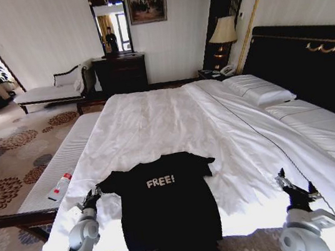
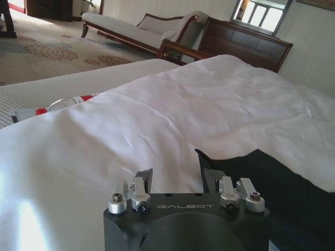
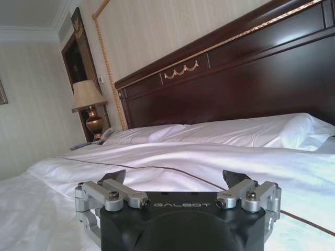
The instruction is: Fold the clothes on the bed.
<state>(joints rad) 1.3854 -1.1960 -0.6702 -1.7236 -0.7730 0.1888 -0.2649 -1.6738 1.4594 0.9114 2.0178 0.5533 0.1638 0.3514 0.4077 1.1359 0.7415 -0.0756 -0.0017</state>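
Note:
The clothes are a black T-shirt (image 1: 168, 214) with white "FREE!" lettering, lying flat near the foot edge of the bed (image 1: 173, 118), its hem hanging over the edge. My left gripper (image 1: 92, 198) sits low over the white sheet at the tip of the shirt's left sleeve. In the left wrist view this gripper (image 2: 178, 180) is open, and the edge of the black sleeve (image 2: 272, 183) lies right by one fingertip. My right gripper (image 1: 288, 186) hovers over bare bedding well to the right of the shirt. It is open (image 3: 175, 178) with nothing between its fingers.
A striped bench (image 1: 65, 159) runs along the bed's left side with a white bottle with a red cap (image 1: 60, 187) on it. Pillows (image 1: 260, 89) and a dark headboard (image 1: 309, 60) are to the right. A chaise (image 1: 49, 92) and a dresser (image 1: 122, 72) stand by the far wall.

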